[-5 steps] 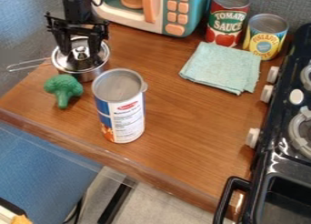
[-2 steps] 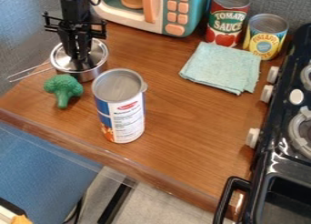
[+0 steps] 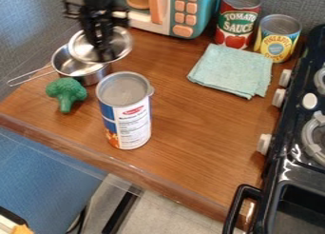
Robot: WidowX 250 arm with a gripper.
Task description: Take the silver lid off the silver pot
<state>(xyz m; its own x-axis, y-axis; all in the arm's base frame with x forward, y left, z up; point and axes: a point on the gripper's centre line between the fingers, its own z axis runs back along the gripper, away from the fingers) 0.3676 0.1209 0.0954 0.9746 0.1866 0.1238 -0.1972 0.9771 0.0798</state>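
The black gripper (image 3: 103, 52) is at the upper left, shut on the silver lid (image 3: 120, 43) near its middle, where the fingers hide the knob. Raised and shifted right, the lid hangs over the right part of the silver pot (image 3: 73, 65). The pot's left inside is uncovered, and its wire handle points left. From this angle I cannot tell how wide the gap between lid and pot is.
Green broccoli (image 3: 66, 93) lies in front of the pot, with a tall can (image 3: 125, 110) to its right. A toy microwave (image 3: 181, 12), folded cloth (image 3: 232, 71), tomato can (image 3: 237, 20), pineapple can (image 3: 277, 37) and black stove (image 3: 293, 166) stand further right.
The gripper first closed on the lid's knob, then rose and moved right with the lid, uncovering part of the pot. The pot shows no clear shift.
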